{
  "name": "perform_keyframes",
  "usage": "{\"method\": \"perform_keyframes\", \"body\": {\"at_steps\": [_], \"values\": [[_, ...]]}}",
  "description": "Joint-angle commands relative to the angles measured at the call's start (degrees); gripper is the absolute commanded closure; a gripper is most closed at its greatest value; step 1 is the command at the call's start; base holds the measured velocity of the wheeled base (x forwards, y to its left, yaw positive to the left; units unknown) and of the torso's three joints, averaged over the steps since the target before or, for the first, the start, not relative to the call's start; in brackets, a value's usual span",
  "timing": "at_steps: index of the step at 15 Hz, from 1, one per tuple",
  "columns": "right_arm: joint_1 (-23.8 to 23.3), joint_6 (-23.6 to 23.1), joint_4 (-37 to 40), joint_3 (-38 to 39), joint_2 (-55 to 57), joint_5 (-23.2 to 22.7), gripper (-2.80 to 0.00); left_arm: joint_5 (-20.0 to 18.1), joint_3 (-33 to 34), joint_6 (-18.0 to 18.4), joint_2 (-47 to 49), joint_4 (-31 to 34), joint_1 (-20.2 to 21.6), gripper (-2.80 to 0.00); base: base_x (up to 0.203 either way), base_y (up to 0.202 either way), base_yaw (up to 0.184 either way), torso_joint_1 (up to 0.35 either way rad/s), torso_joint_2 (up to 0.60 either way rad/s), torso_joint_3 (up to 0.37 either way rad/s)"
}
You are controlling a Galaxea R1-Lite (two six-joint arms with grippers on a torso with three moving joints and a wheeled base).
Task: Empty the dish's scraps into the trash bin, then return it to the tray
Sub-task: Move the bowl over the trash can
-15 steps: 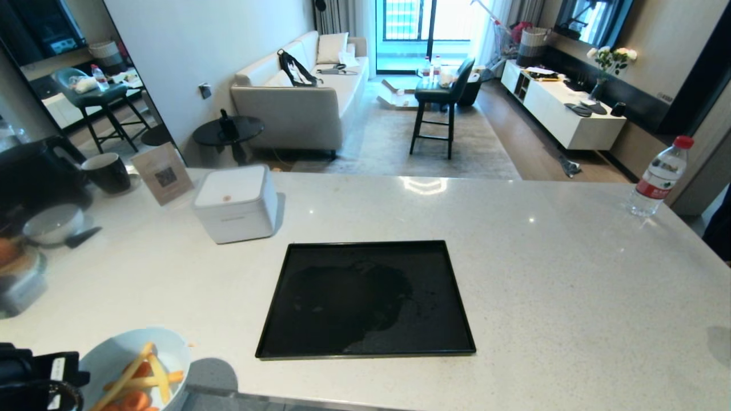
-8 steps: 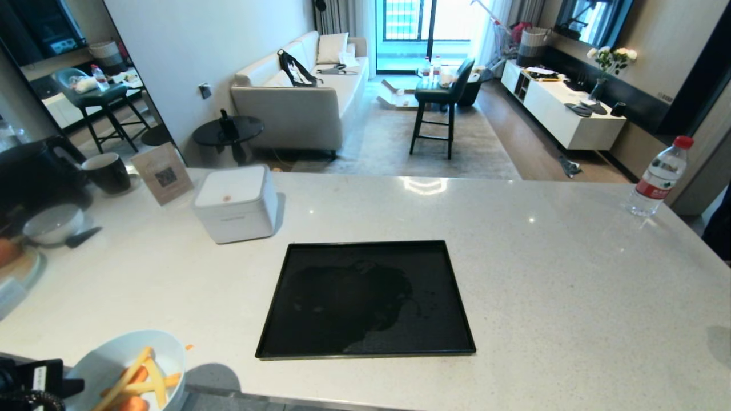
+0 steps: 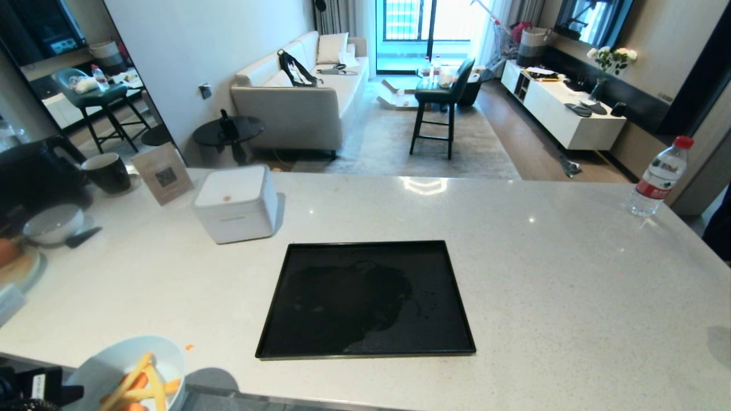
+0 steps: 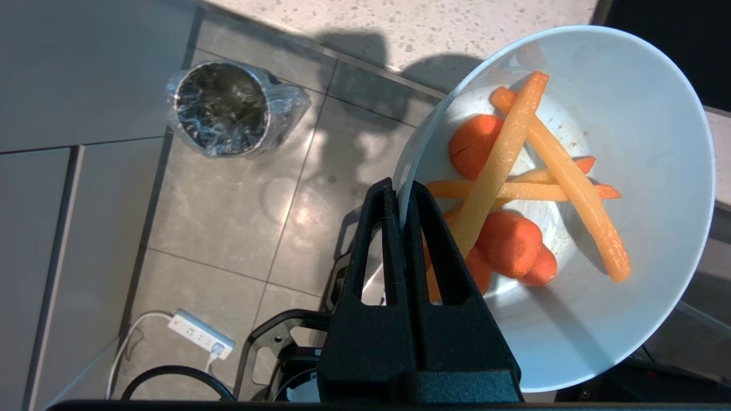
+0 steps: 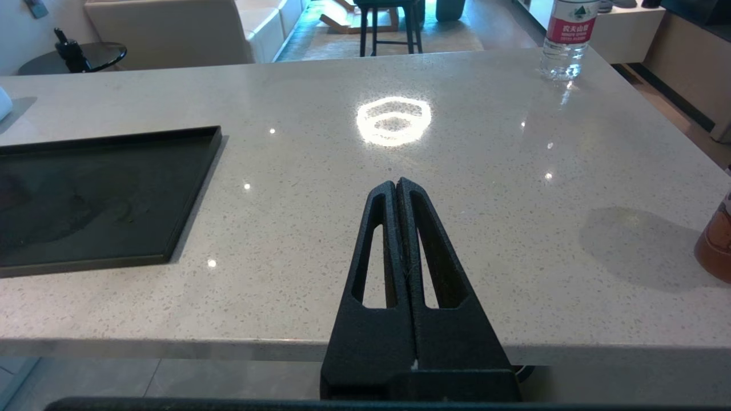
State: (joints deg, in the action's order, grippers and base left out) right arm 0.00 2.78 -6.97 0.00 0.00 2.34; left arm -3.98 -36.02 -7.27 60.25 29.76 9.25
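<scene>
My left end effector [image 4: 400, 197] is clenched on the rim of the dish [image 4: 622, 114], one finger inside the wall and one outside. I hold the dish off the near left corner of the surface [image 3: 514, 268], out over the grey tiled floor [image 4: 228, 205]; in the head view only part of the dish [image 3: 108, 365] shows at the bottom left. The scraps [image 4: 514, 200] lie inside it: orange carrot rounds and pale yellow sticks crossed over each other. A tiny orange crumb [image 3: 189, 346] sits on the surface just beside the dish.

The trash bin [image 4: 220, 108] stands on the floor below, well apart from the dish, with its crinkled clear liner folded over the rim. A white power strip [image 4: 200, 338] lies on the tiles nearer my arm.

The tray [image 3: 365, 299] rests bare in the middle of the speckled pale stone surface, glossy and black. Behind it to the left stands a white cube-shaped box [image 3: 235, 202], then a card with a QR code [image 3: 163, 173] and a dark mug [image 3: 107, 172].

At the far right corner is a water bottle [image 5: 567, 37] with a red cap and a red label carrying white Chinese characters; I cannot read them reliably.

My right end effector [image 5: 397, 185] is parked near the front edge of the surface, fingers pressed together, holding nothing.

Beyond lies a living room with a beige sofa [image 3: 297, 94], a dark bar stool [image 3: 442, 103] and a white low cabinet [image 3: 562, 111].
</scene>
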Motion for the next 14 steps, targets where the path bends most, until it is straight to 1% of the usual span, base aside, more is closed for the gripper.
{"method": "perform_keyframes", "body": {"at_steps": [1,3,14], "values": [[0.00,0.03,-0.06,0.00,0.00,0.03,0.00,-1.55,0.08,0.00,-0.07,0.13,-0.02,0.00,0.000,0.000,0.000,0.000,0.00,0.000],[0.00,0.03,-0.06,0.00,0.00,0.03,0.00,-3.06,0.08,-0.03,-0.34,0.13,-0.02,0.00,0.000,0.000,0.000,0.000,0.00,0.000],[0.00,0.03,-0.06,0.00,0.00,0.03,0.00,-3.23,0.10,0.32,-0.83,0.21,-0.55,0.00,0.000,0.000,0.000,0.000,0.00,0.000]]}}
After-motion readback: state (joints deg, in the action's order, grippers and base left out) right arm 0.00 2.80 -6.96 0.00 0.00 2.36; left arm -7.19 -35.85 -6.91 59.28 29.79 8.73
